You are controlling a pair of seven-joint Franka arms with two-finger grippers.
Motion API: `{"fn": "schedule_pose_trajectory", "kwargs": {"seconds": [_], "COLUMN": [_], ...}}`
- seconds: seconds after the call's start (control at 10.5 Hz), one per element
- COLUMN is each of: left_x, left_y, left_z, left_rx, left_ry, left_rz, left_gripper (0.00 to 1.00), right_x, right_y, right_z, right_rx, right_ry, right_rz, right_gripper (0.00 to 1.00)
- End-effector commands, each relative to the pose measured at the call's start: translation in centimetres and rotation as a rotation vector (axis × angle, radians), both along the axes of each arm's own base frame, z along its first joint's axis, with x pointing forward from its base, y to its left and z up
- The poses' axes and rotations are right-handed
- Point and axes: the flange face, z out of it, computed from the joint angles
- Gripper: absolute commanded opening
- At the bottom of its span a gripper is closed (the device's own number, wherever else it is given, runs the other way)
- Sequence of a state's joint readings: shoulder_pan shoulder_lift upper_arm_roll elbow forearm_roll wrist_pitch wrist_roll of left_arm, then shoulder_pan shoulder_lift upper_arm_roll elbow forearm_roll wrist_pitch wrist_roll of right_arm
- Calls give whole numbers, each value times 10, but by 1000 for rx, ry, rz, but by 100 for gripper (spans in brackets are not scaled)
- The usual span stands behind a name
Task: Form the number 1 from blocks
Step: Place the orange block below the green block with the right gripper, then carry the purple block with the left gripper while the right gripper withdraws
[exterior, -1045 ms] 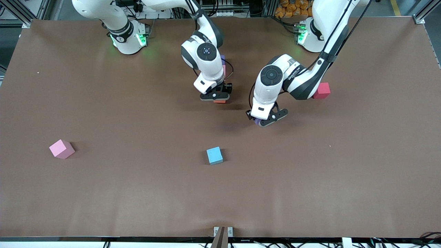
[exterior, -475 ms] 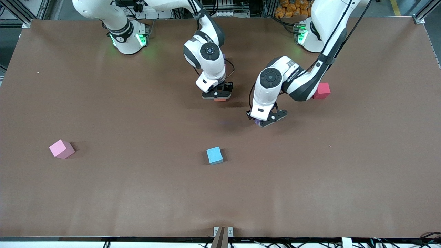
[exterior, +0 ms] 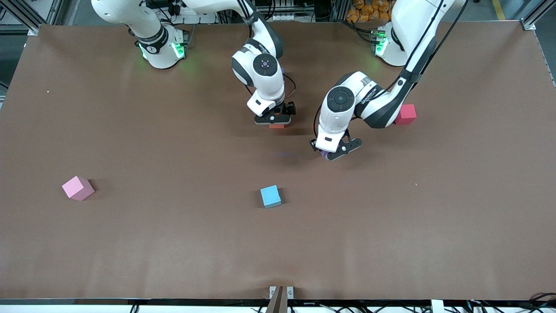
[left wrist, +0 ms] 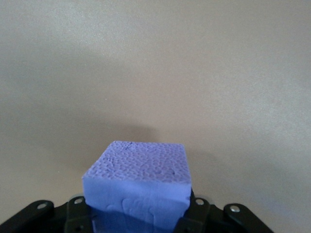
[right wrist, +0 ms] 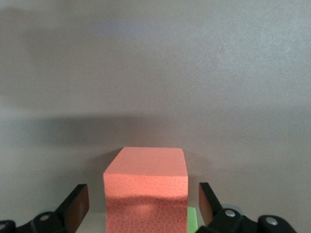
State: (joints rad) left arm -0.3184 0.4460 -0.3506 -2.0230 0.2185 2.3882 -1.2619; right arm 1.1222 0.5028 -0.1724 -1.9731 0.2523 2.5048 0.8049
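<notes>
Right now the left claw [exterior: 335,152] is clamped on a purple block [left wrist: 138,187], holding it in the air over bare brown desk [exterior: 391,226] near the middle; in the front view only a sliver of purple shows under the black fingers. The left wrist view has the purple block filling the gap of the claw, its top face tilted slightly toward the camera, with plain desk past it.

Toward the robots' bases, the right claw [exterior: 276,120] is low over an orange block [right wrist: 146,196]. Its fingers [right wrist: 77,204] stand apart on either side of that block with a visible gap on each side, not touching it. A bit of green [right wrist: 192,219] peeks out just beside the orange block's lower edge in the right wrist view; what it belongs to cannot be told from there.

A red block [exterior: 405,114] sits on the desk partly hidden under the left arm's forearm. A light blue block [exterior: 270,196] lies nearer the front camera, about midway along the desk. A pink block [exterior: 77,188] rests well apart from the others, toward the right arm's end of the desk, turned at an angle.
</notes>
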Motion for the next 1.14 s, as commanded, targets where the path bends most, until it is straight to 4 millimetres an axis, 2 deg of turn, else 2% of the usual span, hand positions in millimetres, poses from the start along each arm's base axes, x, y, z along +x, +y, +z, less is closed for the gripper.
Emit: {"fn": "schedule_pose_trajectory", "kwargs": {"seconds": [0.0,0.1,0.19,0.29,0.57,0.86,1.05], "left_x": [2,4,7,6,-2,-34,-52], "left_y": [-3,-7,-20,-40,-109,-165,-184], "left_z": [1,5,8,12,2,-17,-29], "left_rx": [15,5,-10,-28,-80,-92,-82], "left_ry": [-11,-23,-33,-44,-49,-44,-36], "left_rz": [-29,-30,-41,-65,-126,-220,-264], "left_gripper": [0,0,0,0,0,0,0], "right_x": [19,30,43,60,107,168,201], "right_y": [-25,-48,-72,-98,-164,-227,-277], "right_z": [43,60,81,106,180,260,311], "right_rx": [29,36,23,0,-39,-59,-51], "right_ry": [-15,-11,-3,5,-44,-40,-61], "right_rz": [-55,-80,-69,-68,-65,-81,-115], "right_gripper": [100,100,100,100,100,100,100]}}
